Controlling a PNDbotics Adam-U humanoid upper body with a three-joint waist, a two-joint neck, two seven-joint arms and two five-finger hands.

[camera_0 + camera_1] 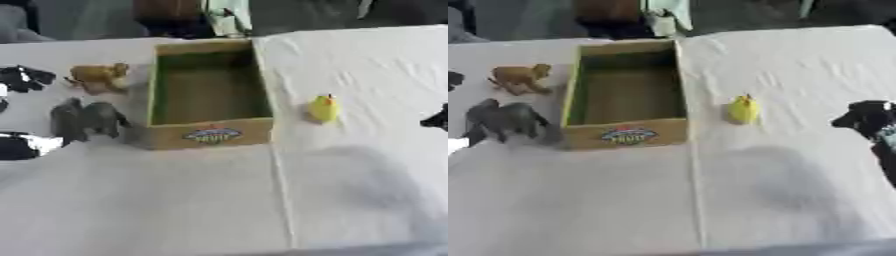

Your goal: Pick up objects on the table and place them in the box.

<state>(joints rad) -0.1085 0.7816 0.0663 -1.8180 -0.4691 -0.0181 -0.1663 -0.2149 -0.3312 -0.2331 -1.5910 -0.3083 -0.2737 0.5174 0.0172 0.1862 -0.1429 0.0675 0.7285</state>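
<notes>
An open cardboard box (210, 134) with a green inner lining stands at the table's middle, with nothing inside. A yellow duck toy (324, 108) stands to its right. A grey elephant toy (85, 119) stands by the box's left front corner, and a tan animal toy (99, 76) is behind it. My left hand (26, 145), black and pale, comes in at the left edge just beside the elephant. My right hand (872, 122) is at the right edge, well apart from the duck.
A white cloth (201, 200) covers the table, with a crease running forward from the box. Dark objects and a pale item (226, 17) sit beyond the far edge.
</notes>
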